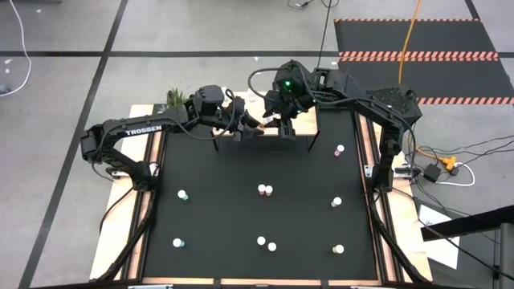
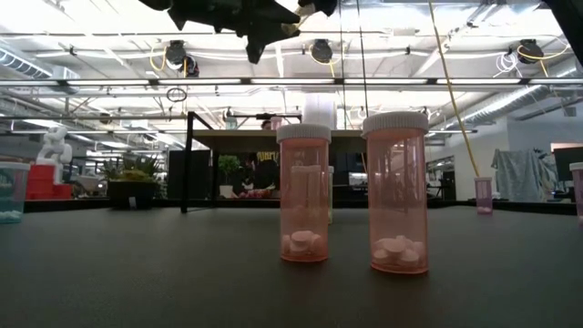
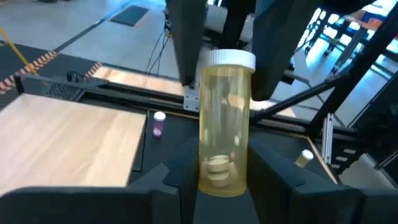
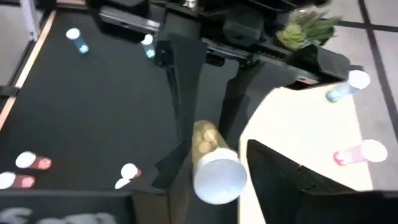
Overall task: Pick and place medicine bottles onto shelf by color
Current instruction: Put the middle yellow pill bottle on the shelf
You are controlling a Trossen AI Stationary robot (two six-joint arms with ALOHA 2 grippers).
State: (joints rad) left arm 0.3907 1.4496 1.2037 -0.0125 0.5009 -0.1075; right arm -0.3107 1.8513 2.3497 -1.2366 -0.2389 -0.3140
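Observation:
A yellow medicine bottle (image 3: 224,124) with a white cap hangs in the air over the shelf (image 3: 68,137), between my two grippers. My left gripper (image 3: 221,180) is shut on its lower part. My right gripper (image 4: 217,186) stands open around the cap end (image 4: 217,177), with a gap showing beside one finger. From above, both grippers meet over the shelf (image 1: 301,120). A blue-tinted bottle (image 4: 345,87) and a pink one (image 4: 357,154) are on the shelf top. My left gripper pinches the yellow bottle's lower half (image 3: 205,177) between its two fingers, near the bottom end where the pills lie. The bottle sticks out beyond the fingers, cap end toward my right gripper, clear of the shelf and table. My right gripper: whether a finger touches the cap, I cannot tell.
Several small bottles stand scattered on the black mat, among them a pink pair (image 1: 264,190) in the middle, seen close in the low view (image 2: 303,196). A purple-tinted one (image 1: 340,149) stands right of the shelf. A green potted plant (image 1: 175,98) sits at the far left.

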